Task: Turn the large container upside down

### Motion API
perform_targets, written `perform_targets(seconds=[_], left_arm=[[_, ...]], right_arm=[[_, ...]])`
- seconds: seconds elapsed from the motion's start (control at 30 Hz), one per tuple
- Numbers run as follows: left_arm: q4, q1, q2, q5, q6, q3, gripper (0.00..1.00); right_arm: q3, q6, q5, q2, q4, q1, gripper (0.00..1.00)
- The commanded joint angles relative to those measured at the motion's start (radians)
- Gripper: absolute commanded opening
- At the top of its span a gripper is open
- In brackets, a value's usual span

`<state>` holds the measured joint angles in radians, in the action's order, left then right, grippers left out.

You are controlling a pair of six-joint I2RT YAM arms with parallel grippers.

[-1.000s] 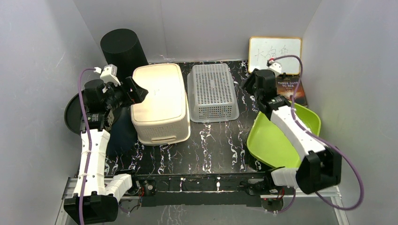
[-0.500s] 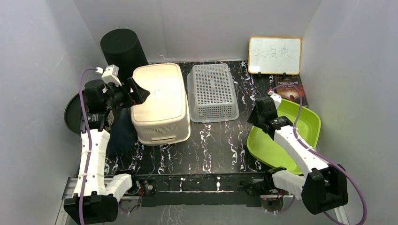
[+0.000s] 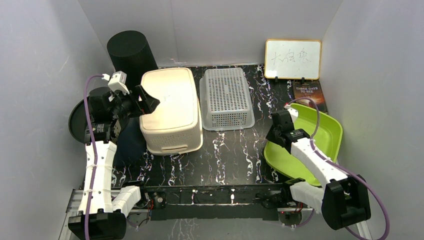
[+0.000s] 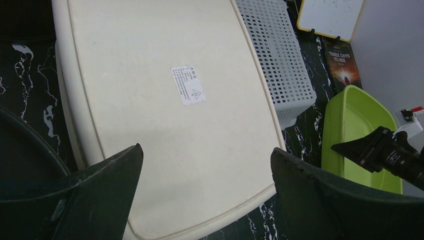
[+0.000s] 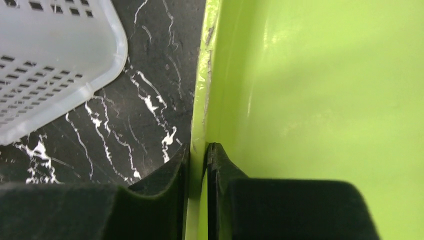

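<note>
The large cream container (image 3: 170,110) rests on the black marbled table (image 3: 230,155), left of centre, its flat base with a small sticker (image 4: 188,85) facing up. My left gripper (image 3: 148,98) hovers open over its left side; in the left wrist view the container (image 4: 165,140) shows between the spread fingers (image 4: 115,170), untouched. My right gripper (image 3: 272,136) is far off at the right, shut on the left rim of a lime green tub (image 3: 320,135). In the right wrist view its gripper (image 5: 198,147) pinches that thin rim (image 5: 200,100).
A white perforated basket (image 3: 227,97) lies upside down beside the cream container. A black cylinder (image 3: 131,50) stands at the back left, a black disc (image 3: 77,120) leans at the left wall. A whiteboard (image 3: 292,59) and a book (image 3: 307,92) are at the back right.
My right arm drew back from the whiteboard corner to the green tub's left rim and closed on it; the tub has barely moved. The left arm barely moved.
</note>
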<state>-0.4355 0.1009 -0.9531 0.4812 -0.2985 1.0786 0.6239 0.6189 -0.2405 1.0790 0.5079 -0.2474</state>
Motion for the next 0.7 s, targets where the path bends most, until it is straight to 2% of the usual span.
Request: perform_targets(seconds=[0.0,0.17,0.33,0.5,0.67], left_arm=[[-0.022,-0.003,0.027,0.013,0.012,0.006,0.98],[-0.029,-0.003,0.031,0.01,0.018,0.002,0.98],[-0.029,-0.003,0.034,0.01,0.018,0.004,0.98],[-0.029,-0.003,0.042,0.004,0.013,0.006,0.98],[-0.04,-0.002,0.049,-0.001,0.016,0.006,0.98]], right_arm=[[0.017,0.008,0.002,-0.008,-0.062,0.002,0.02],[0.031,0.054,0.047,-0.071,-0.082,0.002,0.0],[0.123,0.147,0.122,-0.201,-0.162,0.002,0.0],[0.223,0.258,0.185,-0.251,-0.351,0.003,0.0],[0.153,0.446,0.185,-0.303,-0.618,0.003,0.0]])
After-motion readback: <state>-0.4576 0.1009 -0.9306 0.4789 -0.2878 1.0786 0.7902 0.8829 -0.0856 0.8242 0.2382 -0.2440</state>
